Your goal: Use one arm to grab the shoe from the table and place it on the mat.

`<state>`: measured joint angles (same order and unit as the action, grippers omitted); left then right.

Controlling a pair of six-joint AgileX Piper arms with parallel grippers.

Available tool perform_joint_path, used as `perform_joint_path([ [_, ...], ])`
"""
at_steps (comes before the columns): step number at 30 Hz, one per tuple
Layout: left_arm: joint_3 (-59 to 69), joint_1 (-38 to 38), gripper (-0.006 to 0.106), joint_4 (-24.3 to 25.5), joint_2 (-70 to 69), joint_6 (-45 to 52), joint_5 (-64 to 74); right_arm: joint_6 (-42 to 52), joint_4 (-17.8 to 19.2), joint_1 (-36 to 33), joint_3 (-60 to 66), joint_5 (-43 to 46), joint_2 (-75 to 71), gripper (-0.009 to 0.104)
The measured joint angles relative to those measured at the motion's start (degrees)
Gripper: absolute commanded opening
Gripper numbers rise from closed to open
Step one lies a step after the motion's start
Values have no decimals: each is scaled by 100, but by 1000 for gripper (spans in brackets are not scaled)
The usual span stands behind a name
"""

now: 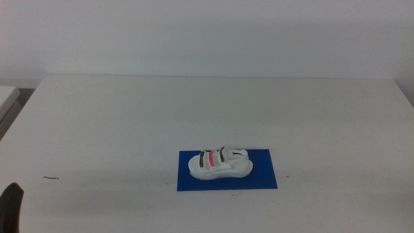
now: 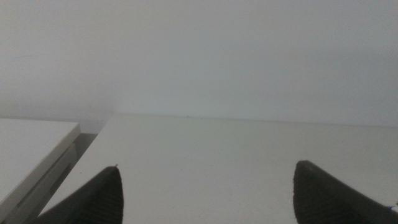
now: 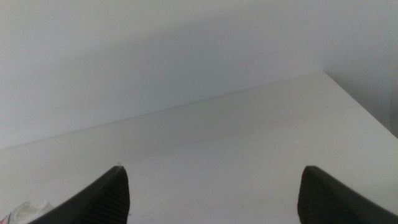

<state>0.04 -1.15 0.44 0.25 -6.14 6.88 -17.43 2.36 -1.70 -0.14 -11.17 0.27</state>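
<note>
The white shoe, with straps striped black, red and black, lies on its sole on the blue mat, toward the front of the white table. No gripper touches it. In the middle view only a dark part of the left arm shows, at the bottom left corner; the right arm is out of that view. The left gripper is open and empty over bare table. The right gripper is open and empty; an edge of the shoe shows beside one jaw.
A thin dark mark lies on the table at the front left. Another white surface stands beyond the table's left edge, across a gap. A plain white wall rises behind the table.
</note>
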Motion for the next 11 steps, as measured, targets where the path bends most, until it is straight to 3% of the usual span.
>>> perform_joint_path([
  [11,0,0,94,205,0,13,2,0,0,0,0,0,0,79],
])
